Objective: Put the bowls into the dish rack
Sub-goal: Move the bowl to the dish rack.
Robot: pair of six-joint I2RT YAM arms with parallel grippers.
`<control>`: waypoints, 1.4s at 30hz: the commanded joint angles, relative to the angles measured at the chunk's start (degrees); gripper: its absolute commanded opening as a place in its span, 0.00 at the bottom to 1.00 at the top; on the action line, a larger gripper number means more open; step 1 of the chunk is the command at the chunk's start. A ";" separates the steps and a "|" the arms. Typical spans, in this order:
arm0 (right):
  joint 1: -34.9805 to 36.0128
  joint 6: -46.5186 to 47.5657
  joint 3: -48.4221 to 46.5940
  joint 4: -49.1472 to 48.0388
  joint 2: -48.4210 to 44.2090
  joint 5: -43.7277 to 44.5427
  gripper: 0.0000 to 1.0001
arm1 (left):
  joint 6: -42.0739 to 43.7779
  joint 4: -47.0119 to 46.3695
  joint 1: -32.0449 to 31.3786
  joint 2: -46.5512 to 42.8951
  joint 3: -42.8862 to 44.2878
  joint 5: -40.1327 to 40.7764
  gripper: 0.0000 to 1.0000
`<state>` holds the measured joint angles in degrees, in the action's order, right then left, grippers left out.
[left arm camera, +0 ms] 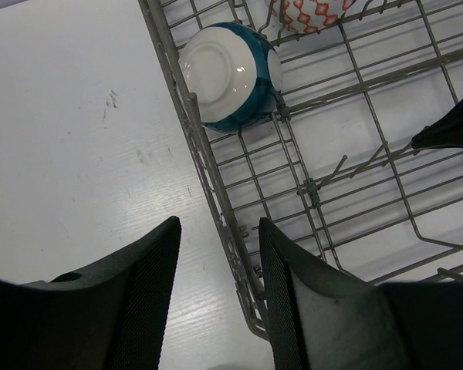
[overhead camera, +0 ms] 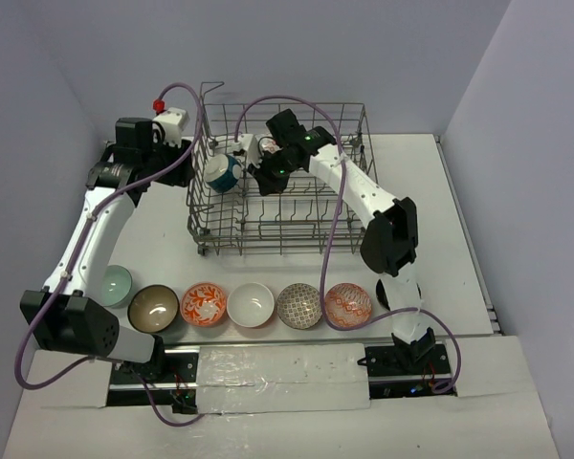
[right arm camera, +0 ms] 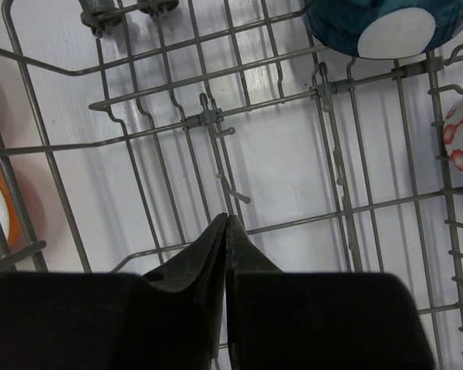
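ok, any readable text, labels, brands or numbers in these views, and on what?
None: no words, labels, brands or numbers can be read in any view.
The bowls show only painted patterns, and the dish rack is bare wire.

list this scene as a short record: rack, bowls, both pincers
dish rack: on the table, behind the bowl row
in rack: teal bowl on its side, red-patterned bowl beside it
on table: row of six bowls in front of the rack
left pincer: open, empty, over the rack's left wall
right pincer: shut, empty, above the rack floor
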<state>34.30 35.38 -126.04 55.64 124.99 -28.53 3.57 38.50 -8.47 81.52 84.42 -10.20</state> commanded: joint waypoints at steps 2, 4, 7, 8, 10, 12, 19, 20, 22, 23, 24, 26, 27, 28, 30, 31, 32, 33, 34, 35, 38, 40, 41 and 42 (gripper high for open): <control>-0.73 -0.48 0.27 -1.76 -0.10 -0.47 0.08 | -0.23 -0.97 -0.76 0.66 -0.05 1.06 0.51; -0.91 -0.83 0.09 -1.93 0.17 -0.29 0.08 | -0.23 -0.62 -0.85 0.93 -0.05 0.53 0.51; -0.91 -1.10 -0.61 -2.02 0.87 -0.21 0.08 | -0.06 -0.71 -1.11 1.19 -0.22 0.97 0.42; -0.91 -1.53 -0.79 -2.28 1.04 -0.21 0.08 | -0.06 -0.53 -1.28 1.28 -0.31 0.97 0.37; -0.91 -2.67 -0.96 -2.99 1.31 -0.12 0.08 | -0.06 -0.45 -1.37 1.45 -0.40 0.88 0.30; -0.91 -3.38 -0.96 -4.22 1.48 -0.12 0.07 | 0.03 -0.36 -1.55 1.72 -0.31 0.70 0.22; -0.99 -4.26 -2.28 -4.40 2.63 -1.08 0.07 | 0.29 -0.18 -1.99 2.24 -0.93 0.88 0.22; -0.99 -4.26 -2.20 -4.40 2.63 -1.17 0.07 | 0.38 -0.18 -2.08 2.33 -1.01 0.97 0.22; -0.99 -4.00 -1.93 -4.40 2.54 -1.09 0.07 | 0.56 -0.18 -2.25 2.24 -1.36 1.05 0.20; -0.91 -4.09 -2.02 -4.40 2.54 -1.08 0.07 | 0.56 -0.18 -2.25 2.33 -1.45 1.06 0.19; -0.91 -4.09 -2.02 -4.40 2.63 -1.17 0.06 | 0.56 -0.09 -2.34 2.42 -1.45 1.23 0.18; -0.91 -4.52 -2.02 -5.10 2.63 -1.52 0.06 | 0.73 0.08 -2.52 2.51 -1.37 1.41 0.12; -0.91 -5.05 -1.93 -5.53 2.63 -1.79 0.06 | 0.73 0.17 -2.60 2.59 -1.37 1.41 0.10; -0.91 -5.31 -1.76 -6.32 2.54 -2.05 0.06 | 0.73 0.17 -2.69 2.51 -1.45 1.49 0.05; -0.91 -6.63 -1.93 -7.64 2.80 -3.19 0.06 | 0.73 0.26 -2.69 2.51 -1.54 1.67 0.00; -0.91 -7.16 -2.28 -7.91 3.41 -3.54 0.06 | 0.82 0.26 -2.78 2.51 -1.63 1.67 0.00; -0.82 -7.51 -2.72 -8.09 3.77 -3.89 0.06 | 0.82 0.26 -2.78 2.51 -1.63 1.84 0.00; -0.91 -8.30 -3.16 -8.18 4.21 -4.68 0.06 | 0.82 0.35 -2.78 2.51 -1.72 1.85 0.00; -0.91 -8.65 -4.03 -8.52 5.17 -5.12 0.05 | 0.99 0.26 -2.78 2.51 -1.80 1.93 0.00; -0.82 -8.83 -4.39 -8.61 5.53 -5.39 0.04 | 0.91 0.35 -2.87 2.59 -1.72 1.93 0.00; -0.82 -10.41 -5.09 -10.19 7.02 -6.18 0.00 | 1.00 0.35 -2.87 2.77 -1.72 1.93 0.00; -0.82 -11.03 -5.45 -11.07 7.90 -7.41 0.00 | 1.08 0.26 -2.87 3.03 -1.81 2.11 0.00; -0.73 -11.38 -5.53 -11.42 8.16 -7.76 0.00 | 1.08 0.17 -2.87 3.12 -1.89 2.20 0.00; -0.82 -12.34 -5.71 -11.69 8.34 -8.03 0.00 | 1.08 0.17 -2.87 3.21 -1.89 2.20 0.00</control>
<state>33.71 25.54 -129.16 47.03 132.49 -34.15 3.53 38.63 -10.90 83.64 83.59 -7.84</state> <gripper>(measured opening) 0.010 0.133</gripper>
